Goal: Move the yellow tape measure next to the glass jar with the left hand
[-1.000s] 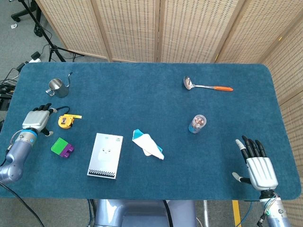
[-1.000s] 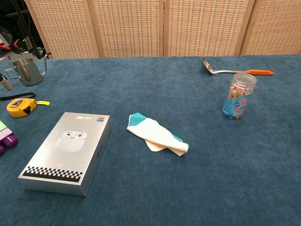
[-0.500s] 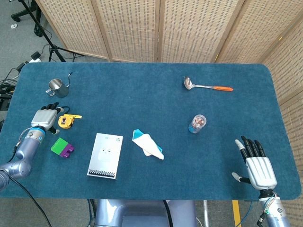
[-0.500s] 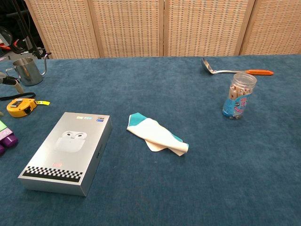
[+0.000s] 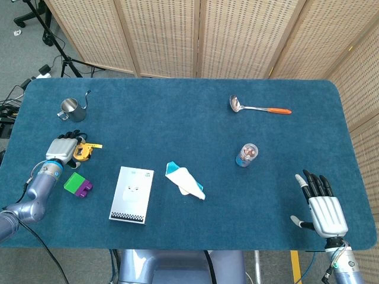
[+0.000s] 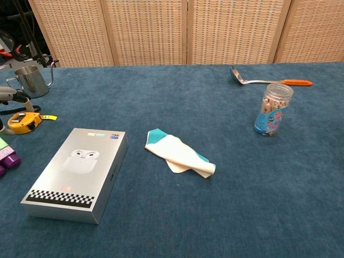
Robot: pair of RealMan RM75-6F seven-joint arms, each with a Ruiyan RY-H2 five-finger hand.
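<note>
Yellow tape measure, one only, lies near the table's left edge, the left hand right against it, fingers curved over it; whether it grips I cannot tell. Nearer, at the front right corner, the right hand hovers spread and holds nothing. Farther off stands one glass jar.

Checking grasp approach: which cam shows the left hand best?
Head view: the whole left hand shows, right beside the yellow tape measure. Chest view catches only fingertips at the frame's left edge, over the tape measure.
</note>
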